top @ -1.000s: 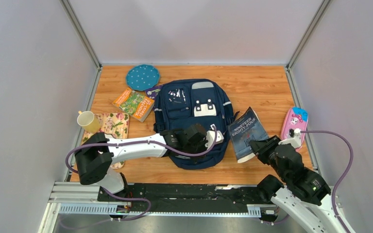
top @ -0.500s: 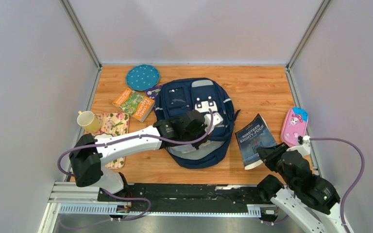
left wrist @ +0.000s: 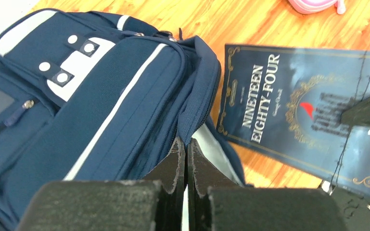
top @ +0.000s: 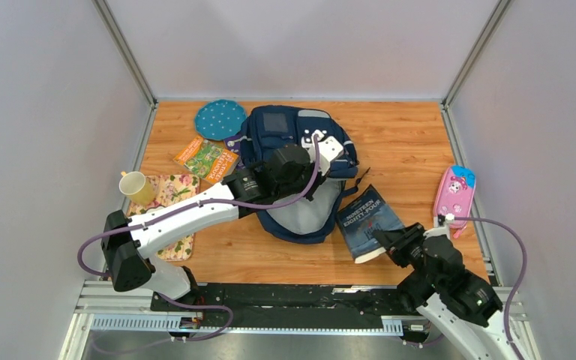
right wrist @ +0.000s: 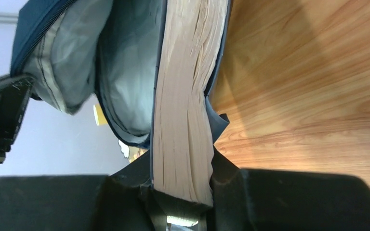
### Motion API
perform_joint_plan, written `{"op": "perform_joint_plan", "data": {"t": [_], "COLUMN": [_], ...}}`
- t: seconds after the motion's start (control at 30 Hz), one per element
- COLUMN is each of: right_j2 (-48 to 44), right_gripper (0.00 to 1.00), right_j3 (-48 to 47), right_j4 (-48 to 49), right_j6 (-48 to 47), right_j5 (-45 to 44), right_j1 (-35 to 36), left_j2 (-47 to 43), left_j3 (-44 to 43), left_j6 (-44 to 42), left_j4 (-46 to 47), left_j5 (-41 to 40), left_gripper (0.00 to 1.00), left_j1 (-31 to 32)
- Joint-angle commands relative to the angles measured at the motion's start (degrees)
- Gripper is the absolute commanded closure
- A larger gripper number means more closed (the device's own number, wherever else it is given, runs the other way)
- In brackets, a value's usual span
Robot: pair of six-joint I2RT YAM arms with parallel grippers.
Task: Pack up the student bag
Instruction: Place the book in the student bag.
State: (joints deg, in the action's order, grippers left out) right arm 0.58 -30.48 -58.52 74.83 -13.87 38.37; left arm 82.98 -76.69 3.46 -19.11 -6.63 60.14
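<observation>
At the overhead view's centre, your left gripper (left wrist: pixel 187 154) pinches the rim of the student bag (top: pixel 271 140). Lower right, your right gripper (right wrist: pixel 180 175) clamps the book (right wrist: pixel 188 96).

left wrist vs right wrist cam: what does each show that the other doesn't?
Left wrist only: the front cover of the book, titled Nineteen Eighty-Four; the outer front of the student bag with its white patch; the pink pencil case at the top edge; the left gripper pinched shut on the bag's opening edge.
Right wrist only: the book's page edge, clamped in the right gripper.
Both: the bag, its grey lining, the book and the wooden table.
</observation>
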Motion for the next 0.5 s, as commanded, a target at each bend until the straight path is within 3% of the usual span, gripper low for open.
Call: {"op": "perform_joint_plan", "data": {"t": [0.0, 0.17, 0.47], "right_j2": [0.46, -2.06, -2.77], "right_gripper": [1.00, 1.00, 1.00], "right_j3": [-2.36, -11.34, -15.58], "right_j4": [19.37, 10.19, 3.07], "right_j6": [3.32, -2.84, -2.14], "right_j5": [9.14, -2.99, -3.53], "right_j1": [0.39, 0.39, 0.30], "left_j2": [-2.30, -3.79, 1.30], "left_j3": [-1.19, 1.88, -3.02], "left_j6": [0.14, 0.93, 3.21], "left_j4": [7.52, 9.00, 10.24], "left_j5": [0.13, 0.57, 2.94], "left_gripper": [1.00, 1.00, 1.00], "left_j1": [0.33, 0.33, 0.33]}}
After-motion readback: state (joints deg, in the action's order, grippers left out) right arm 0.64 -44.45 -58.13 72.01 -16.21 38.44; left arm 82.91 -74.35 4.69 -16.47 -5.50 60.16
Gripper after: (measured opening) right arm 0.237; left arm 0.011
